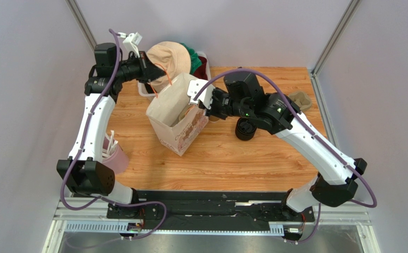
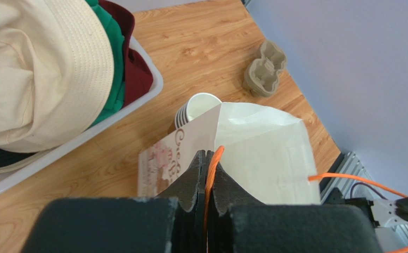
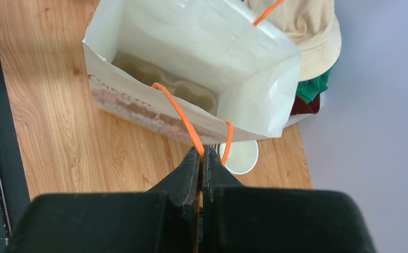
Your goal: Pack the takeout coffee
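left fingers (image 2: 190, 179), right fingers (image 3: 186, 173) each clamp one bag handle (image 3: 182, 118); hats (image 2: 42, 68) close behind.

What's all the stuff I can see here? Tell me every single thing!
bag: one, pale printed paper, white inside, middle of the table
handles: two, orange, on the bag's top edges
cup holder: one, brown, lying inside the bag
spare cup holder: one, brown, far right of the table
paper cups: a stack, white inside, right beside the bag
lids: a stack, black, by the right arm
pink cup: one, with white straws, near left edge
hats: a pile, cream on top, green and dark red beneath, in the bin
bin: one, white, far left
table: one, wooden
left tool: black, shut on one handle
right tool: black, shut on the other handle
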Available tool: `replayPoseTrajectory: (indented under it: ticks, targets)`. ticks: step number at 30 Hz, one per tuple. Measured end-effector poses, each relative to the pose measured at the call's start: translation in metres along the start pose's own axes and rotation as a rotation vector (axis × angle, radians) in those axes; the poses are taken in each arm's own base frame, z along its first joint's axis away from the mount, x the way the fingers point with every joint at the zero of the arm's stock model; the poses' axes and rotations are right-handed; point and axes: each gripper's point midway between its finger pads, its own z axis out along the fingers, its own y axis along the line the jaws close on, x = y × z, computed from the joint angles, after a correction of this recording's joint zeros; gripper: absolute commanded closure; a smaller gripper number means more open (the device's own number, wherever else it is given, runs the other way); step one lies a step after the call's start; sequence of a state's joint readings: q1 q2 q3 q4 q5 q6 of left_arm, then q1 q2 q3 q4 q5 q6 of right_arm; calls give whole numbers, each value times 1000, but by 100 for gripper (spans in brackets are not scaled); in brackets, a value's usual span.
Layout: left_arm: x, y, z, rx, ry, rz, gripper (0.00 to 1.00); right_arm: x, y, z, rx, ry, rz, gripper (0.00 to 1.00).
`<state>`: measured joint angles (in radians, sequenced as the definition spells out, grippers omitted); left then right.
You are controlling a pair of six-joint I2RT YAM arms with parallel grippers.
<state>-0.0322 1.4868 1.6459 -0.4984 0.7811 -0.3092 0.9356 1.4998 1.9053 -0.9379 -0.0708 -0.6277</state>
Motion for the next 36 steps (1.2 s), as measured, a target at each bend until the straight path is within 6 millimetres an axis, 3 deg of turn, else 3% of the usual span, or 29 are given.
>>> replayPoseTrajectory:
  ticks: [4, 9, 12, 15, 21, 25, 28, 33, 36]
  targets:
    - [30, 9, 7, -26, 55, -13, 100, 5, 5, 2, 2, -13, 5, 100]
    - [80, 39, 18, -91, 177, -85, 100, 55, 34, 43, -63, 113, 16, 100]
    - [86, 45, 20, -107, 196, -91, 100, 69, 42, 55, -87, 158, 24, 100]
    - [69, 38, 16, -107, 173, -63, 100, 58, 36, 50, -72, 135, 34, 100]
    - [-5, 1, 0, -68, 23, 96, 100, 8, 14, 17, -18, -10, 47, 100]
    - [-19, -21, -13, -26, -20, 172, 100, 5, 26, -2, -51, -54, 47, 100]
    - [-3, -29, -13, 11, 7, 204, 100, 35, 57, -1, -122, -15, 48, 100]
    - [67, -26, 4, 69, 167, 200, 100, 118, 125, 23, -298, 171, 68, 100]
    - [99, -24, 8, 90, 244, 197, 100, 156, 159, 25, -380, 271, 64, 100]
